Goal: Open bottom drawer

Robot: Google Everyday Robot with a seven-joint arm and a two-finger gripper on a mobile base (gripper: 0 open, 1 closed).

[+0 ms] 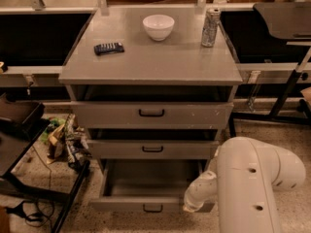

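The grey cabinet (150,62) has three drawers. The bottom drawer (146,204) has the shallowest front and a small black loop handle (153,208). It stands pulled out, showing its plain grey inside (150,178). My white arm (252,178) reaches in from the lower right. My gripper (190,207) is at the drawer's front right corner, right of the handle, close against the front panel. The middle drawer (152,149) and the top drawer (151,114) each stand slightly out.
On the cabinet top are a white bowl (158,26), a silver can (210,28) and a black remote (109,48). A dark cart (24,149) and floor clutter (63,142) sit at the left. Black table legs (286,91) stand at the right.
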